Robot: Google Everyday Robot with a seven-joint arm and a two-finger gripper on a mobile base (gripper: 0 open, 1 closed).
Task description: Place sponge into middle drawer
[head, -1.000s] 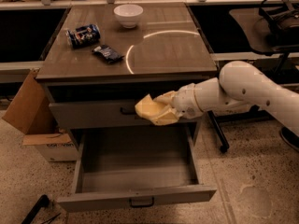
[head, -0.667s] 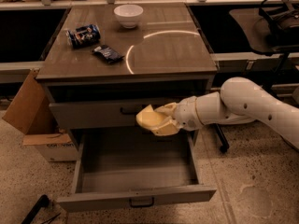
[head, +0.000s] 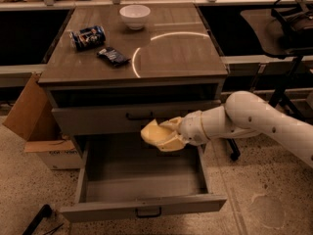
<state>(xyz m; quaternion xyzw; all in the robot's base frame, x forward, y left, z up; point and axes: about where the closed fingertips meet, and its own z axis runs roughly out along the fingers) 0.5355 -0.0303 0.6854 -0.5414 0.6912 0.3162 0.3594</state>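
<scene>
Grey cabinet ahead of you: your gripper clamps the sponge over the open middle drawer, toward its back right

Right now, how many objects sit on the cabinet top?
3: white bowl rear, blue can left, dark packet nearer. Gripper holds yellow foam sponge over open grey drawer.

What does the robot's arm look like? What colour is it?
The arm is smooth, white and rounded, like fat tubes joined together, with small dark dots along it and a thin ring line near the wrist. No loose cables show. Its pale gripper sits at the end, over the open grey middle drawer, shut on the pale yellow foam sponge.
</scene>
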